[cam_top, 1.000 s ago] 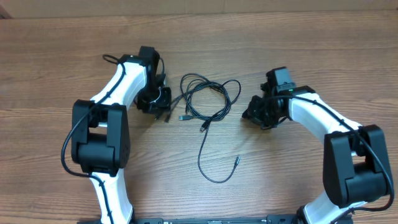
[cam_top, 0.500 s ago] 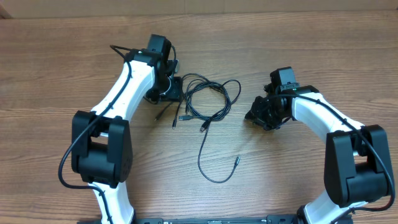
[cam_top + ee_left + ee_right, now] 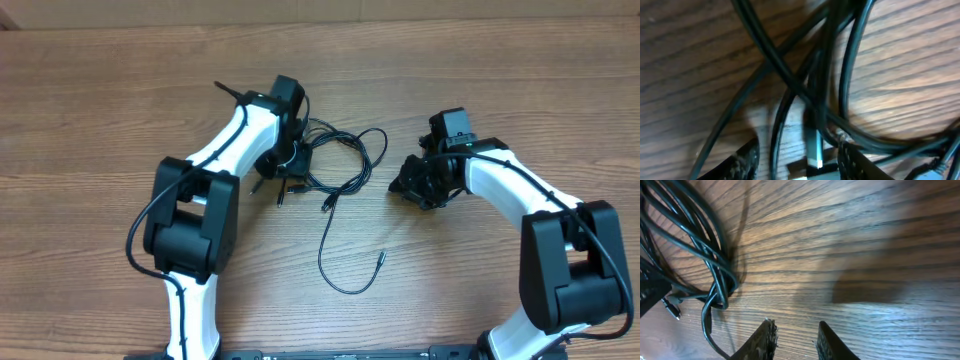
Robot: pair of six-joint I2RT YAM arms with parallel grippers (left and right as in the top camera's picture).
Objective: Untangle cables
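On the overhead view my left claw (image 3: 290,172) sits over the left end of the cables (image 3: 340,138), which lie in a loose black tangle at the upper middle of the frame on the wooden table (image 3: 100,100). One long tail (image 3: 321,243) runs from the tangle down toward the lower middle and curls back up to a small plug end.

From the left wrist camera the claw's fingers (image 3: 742,161) stand parted at the bottom edge. Several crossed strands run between them, along with a silver-tipped plug (image 3: 814,150). The strands look loose in the gap, not pinched, so I read this claw as partly open around them with no grip.

My right claw (image 3: 415,185) is right of the tangle, near it but apart. On its own camera the fingers (image 3: 767,336) are a little way apart over bare wood and hold nothing. The bundle is at the left of that frame, with a small connector (image 3: 672,309) at its lower left.
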